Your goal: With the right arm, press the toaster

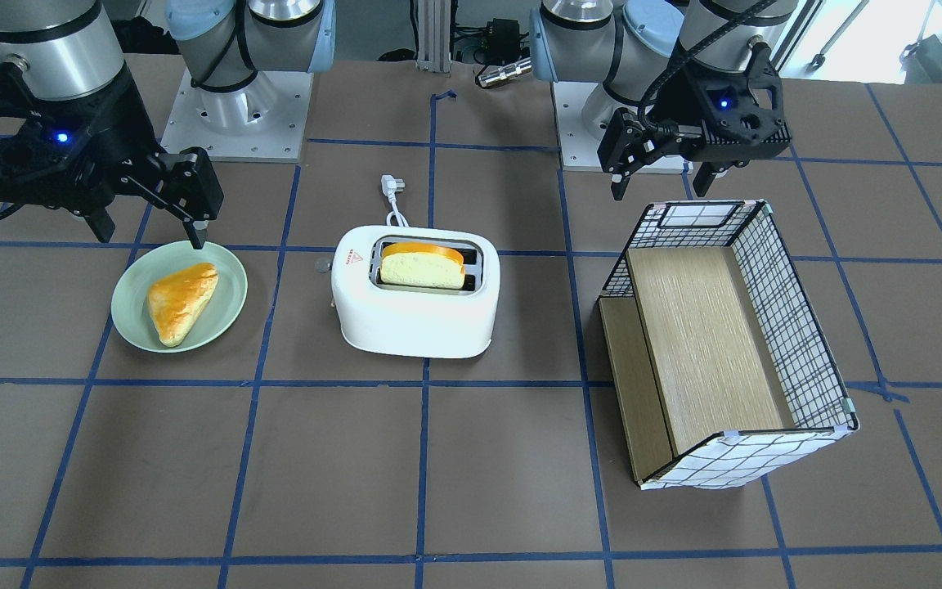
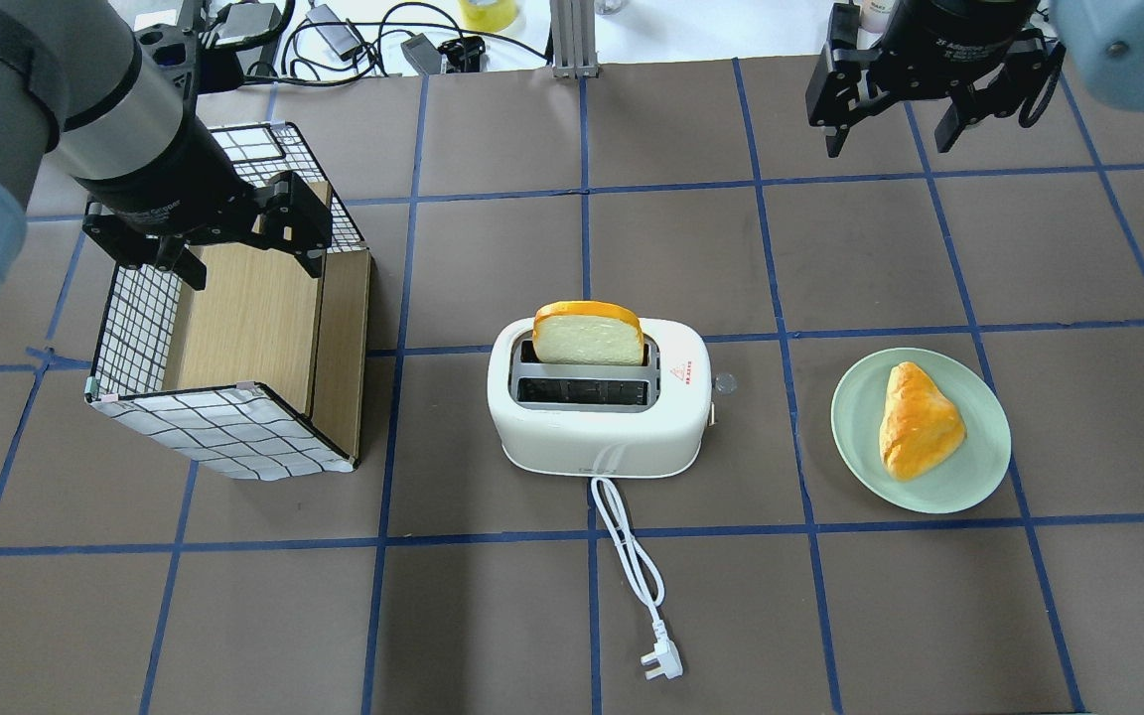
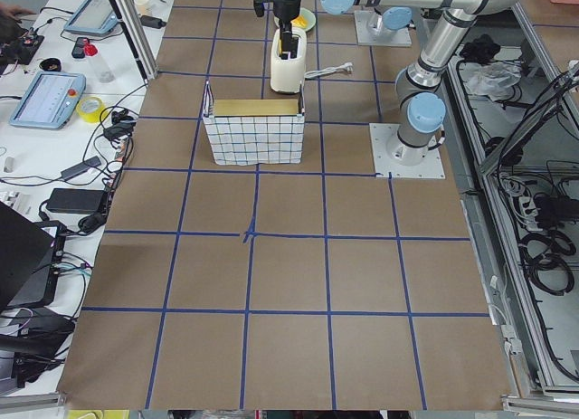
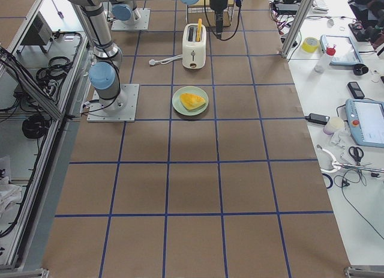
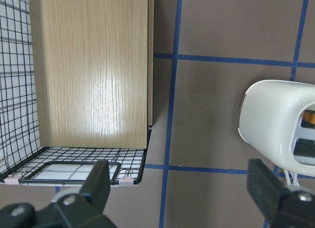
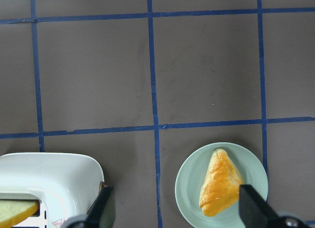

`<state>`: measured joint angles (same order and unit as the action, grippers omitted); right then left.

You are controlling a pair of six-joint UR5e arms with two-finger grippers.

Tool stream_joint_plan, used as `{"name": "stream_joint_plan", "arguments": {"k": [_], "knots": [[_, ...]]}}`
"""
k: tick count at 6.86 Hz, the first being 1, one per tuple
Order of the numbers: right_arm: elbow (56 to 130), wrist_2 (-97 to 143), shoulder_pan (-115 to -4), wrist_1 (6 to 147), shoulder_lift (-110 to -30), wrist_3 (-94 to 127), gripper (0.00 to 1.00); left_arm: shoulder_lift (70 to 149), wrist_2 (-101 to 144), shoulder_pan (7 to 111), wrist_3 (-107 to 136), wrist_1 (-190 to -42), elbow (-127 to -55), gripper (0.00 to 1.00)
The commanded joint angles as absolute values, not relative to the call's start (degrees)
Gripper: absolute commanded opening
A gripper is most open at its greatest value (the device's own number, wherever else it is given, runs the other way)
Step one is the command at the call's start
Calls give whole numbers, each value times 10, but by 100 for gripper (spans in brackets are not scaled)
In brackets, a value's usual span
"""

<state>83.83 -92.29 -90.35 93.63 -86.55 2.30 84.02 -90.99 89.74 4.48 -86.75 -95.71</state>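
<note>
The white two-slot toaster (image 2: 597,422) (image 1: 414,315) stands mid-table with a bread slice (image 2: 587,336) upright in one slot. Its small lever knob (image 2: 724,381) sticks out of the end that faces the plate, and its cord (image 2: 632,566) lies unplugged on the table. My right gripper (image 2: 892,144) (image 1: 150,233) is open and empty. It hangs high above the table, beyond the plate and well apart from the toaster. In the right wrist view (image 6: 177,208) the toaster corner (image 6: 54,174) shows at lower left. My left gripper (image 2: 254,270) (image 1: 661,188) is open over the basket.
A pale green plate (image 2: 979,467) with a triangular pastry (image 2: 918,422) sits to the right of the toaster. A checkered wire basket (image 2: 224,437) with a wooden panel lies tipped to the toaster's left. Blue tape lines cross the brown table.
</note>
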Motion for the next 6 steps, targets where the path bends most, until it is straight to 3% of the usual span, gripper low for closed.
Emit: {"name": "stream_joint_plan", "arguments": {"k": [1,4,6], "knots": [[833,-880,-908,876,-870,23,4,840,-910,897,45,-867,-957,100],[845,-802,-898,846,-866,25,0,840,-910,897,45,-867,-957,100],[903,-730,-882,853,-865,24,0,840,-911,896,45,-867,-957,100]]}}
